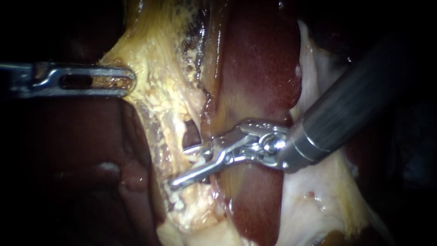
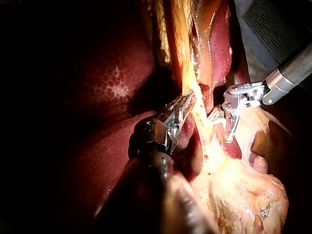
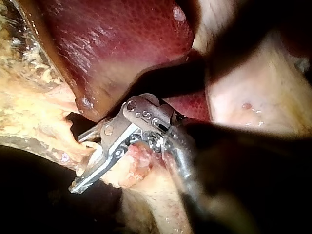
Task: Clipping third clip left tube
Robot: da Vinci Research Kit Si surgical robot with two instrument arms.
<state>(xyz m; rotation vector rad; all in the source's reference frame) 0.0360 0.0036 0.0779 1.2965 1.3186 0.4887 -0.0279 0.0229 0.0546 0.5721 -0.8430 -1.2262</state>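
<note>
Pale and crusted with yellow fat, the tube (image 1: 196,159) lies low in the middle of the endoscope view, just under a small dark window (image 1: 191,134) in the tissue and near the liver's edge. Whether it is the left tube I cannot settle from here. My right instrument (image 1: 178,166) stands open around it, one side reaching into the window and the other slanting below, with a gap showing and nothing squeezed yet. My left instrument (image 1: 129,82) is clenched on the yellow fatty tissue (image 1: 154,68) well above, holding that sheet taut.

As I judge the risks, closing with the tube only partly inside the mouth would let the clip bite part of its width, and it could slip or leak. The lower tip rests on fat past the tube, so closing might catch that extra tissue too. A tug from my left instrument could tear the thin sheet or drag the tube out of the mouth. The liver (image 1: 259,68) lies just behind the hinge, and a sideways swing could scrape it.

Counted: two instruments, one window, one liver, one tube I am sure of. Seated clips: none I can make out. A whitish glint inside the mouth may be one, but it is too small to tell.
</note>
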